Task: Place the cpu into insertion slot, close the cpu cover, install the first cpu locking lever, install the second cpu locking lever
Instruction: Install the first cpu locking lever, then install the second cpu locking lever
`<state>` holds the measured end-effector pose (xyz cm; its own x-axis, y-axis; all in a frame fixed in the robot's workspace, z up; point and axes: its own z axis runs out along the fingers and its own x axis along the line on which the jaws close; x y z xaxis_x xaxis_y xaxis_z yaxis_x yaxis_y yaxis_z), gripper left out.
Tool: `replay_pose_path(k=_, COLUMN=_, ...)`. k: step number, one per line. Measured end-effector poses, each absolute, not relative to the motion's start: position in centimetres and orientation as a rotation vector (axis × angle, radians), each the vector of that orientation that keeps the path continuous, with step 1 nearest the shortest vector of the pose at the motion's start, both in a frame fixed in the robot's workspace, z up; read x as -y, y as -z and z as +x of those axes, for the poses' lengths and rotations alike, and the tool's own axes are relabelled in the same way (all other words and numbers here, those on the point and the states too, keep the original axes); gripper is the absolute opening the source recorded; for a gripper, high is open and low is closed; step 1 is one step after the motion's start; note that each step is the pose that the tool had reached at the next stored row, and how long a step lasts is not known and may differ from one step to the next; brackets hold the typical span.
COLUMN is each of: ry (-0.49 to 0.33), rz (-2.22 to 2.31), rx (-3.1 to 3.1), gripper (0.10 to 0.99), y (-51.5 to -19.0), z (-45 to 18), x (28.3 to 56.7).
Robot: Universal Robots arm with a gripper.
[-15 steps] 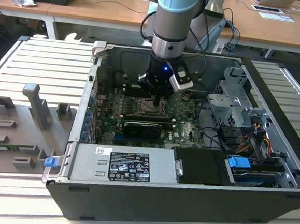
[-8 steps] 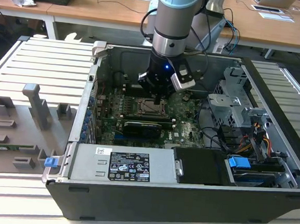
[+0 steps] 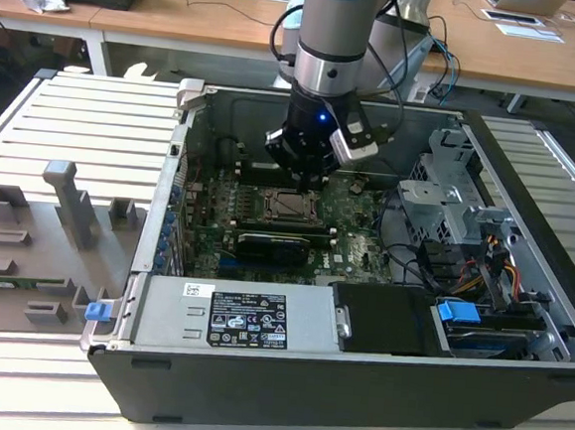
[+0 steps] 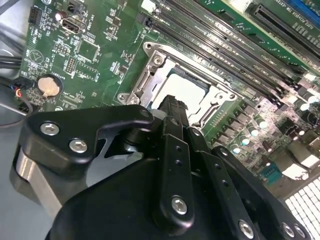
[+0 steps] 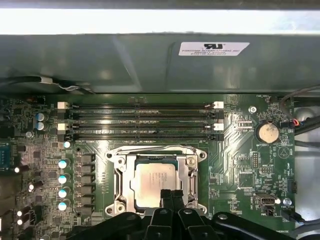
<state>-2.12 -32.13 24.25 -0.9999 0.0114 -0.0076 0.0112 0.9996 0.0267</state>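
Hovering just above the motherboard (image 3: 297, 226) inside the open computer case (image 3: 513, 382), the gripper (image 5: 172, 196) is seen with its fingertips (image 5: 166, 196) pressed together and nothing clamped between them. The cpu (image 5: 155, 178) is seated in the insertion slot (image 5: 121, 176), its pale metal top framed by the cpu cover (image 5: 190, 177). Four memory slots (image 5: 140, 120) are seen beyond the socket, near a round coin battery (image 5: 267, 133).

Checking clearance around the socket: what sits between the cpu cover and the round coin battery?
In the first wrist view, only bare green board with small soldered parts lies between the cpu cover and the coin battery.
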Motion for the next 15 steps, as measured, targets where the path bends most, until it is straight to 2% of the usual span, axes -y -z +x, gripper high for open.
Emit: replay_pose_path(k=15, ry=-0.037, rz=0.018, rx=-3.134, gripper=0.106, y=-25.5, z=-2.1, x=32.1)
